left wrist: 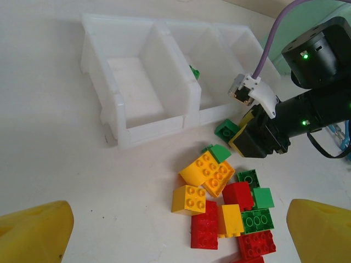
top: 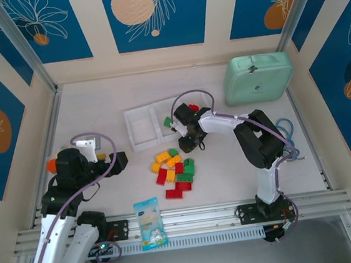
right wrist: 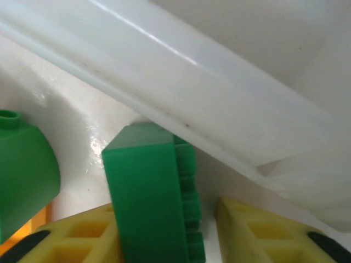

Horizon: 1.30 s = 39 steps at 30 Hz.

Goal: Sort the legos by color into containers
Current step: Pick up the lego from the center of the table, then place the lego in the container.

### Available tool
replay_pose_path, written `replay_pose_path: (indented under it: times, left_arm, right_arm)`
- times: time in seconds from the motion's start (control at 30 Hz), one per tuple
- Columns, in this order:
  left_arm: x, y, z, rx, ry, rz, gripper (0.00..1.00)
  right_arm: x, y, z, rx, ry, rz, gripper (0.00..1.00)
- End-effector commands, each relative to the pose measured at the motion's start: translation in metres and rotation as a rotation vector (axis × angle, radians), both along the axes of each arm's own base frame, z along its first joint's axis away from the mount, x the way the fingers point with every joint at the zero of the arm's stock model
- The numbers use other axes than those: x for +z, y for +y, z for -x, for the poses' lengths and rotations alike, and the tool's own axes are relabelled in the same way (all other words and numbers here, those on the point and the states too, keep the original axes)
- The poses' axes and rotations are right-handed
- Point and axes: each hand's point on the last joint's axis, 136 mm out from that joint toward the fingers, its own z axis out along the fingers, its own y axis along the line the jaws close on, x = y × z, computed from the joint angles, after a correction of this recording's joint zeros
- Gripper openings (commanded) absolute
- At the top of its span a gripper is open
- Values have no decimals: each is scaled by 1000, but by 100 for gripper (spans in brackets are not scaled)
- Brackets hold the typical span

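Pile of studded red, green and yellow legos (top: 174, 171) overhead, between white tray (top: 142, 127) and table's near edge; right gripper (top: 188, 144) at tray's front wall. Left wrist: left gripper (left wrist: 176, 230) spread wide, fingers cropped. Right wrist: yellow fingers (right wrist: 258, 233) loosely straddling glossy green brick (right wrist: 151, 197), gap on one side.

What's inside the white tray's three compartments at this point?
In the white tray, the left compartment is bare; the middle shows one green brick. In the right one a bit of red shows in the top view; the right arm covers the rest.
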Motion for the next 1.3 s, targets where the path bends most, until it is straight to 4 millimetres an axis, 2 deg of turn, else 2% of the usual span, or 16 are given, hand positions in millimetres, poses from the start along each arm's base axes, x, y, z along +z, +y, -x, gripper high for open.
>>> replay_pose_path:
  times: [0.0,0.17,0.3,0.47,0.6,0.7,0.9,1.13,1.2,1.27]
  left_arm:
    - [1,-5,1,-28,-13,11,99]
    - [2,-5,1,-27,-15,11,99]
    - [2,-5,1,-27,-17,12,99]
    - [3,-5,1,-26,-20,13,99]
    - [4,-4,2,-26,-24,14,99]
    - [5,-4,3,-26,-30,15,99]
    - [8,-6,4,-35,-42,23,99]
    - [11,-7,6,-44,-58,30,99]
    - [11,-8,6,-49,-58,33,99]
    - [12,-8,6,-53,-59,35,99]
  right_arm:
    - [2,-1,25,26,58,1,32]
    - [33,6,35,66,9,2,22]
    - [65,13,33,67,-45,-33,21]
    - [117,32,8,9,-141,-115,22]
    - [143,50,-20,-42,-204,-172,22]
    - [147,59,-46,-87,-229,-180,23]
    - [129,64,-93,-195,-192,-172,23]
    - [103,65,-113,-260,-115,-172,25]
    - [98,67,-113,-266,-101,-177,28]
    - [97,68,-112,-272,-96,-177,36]
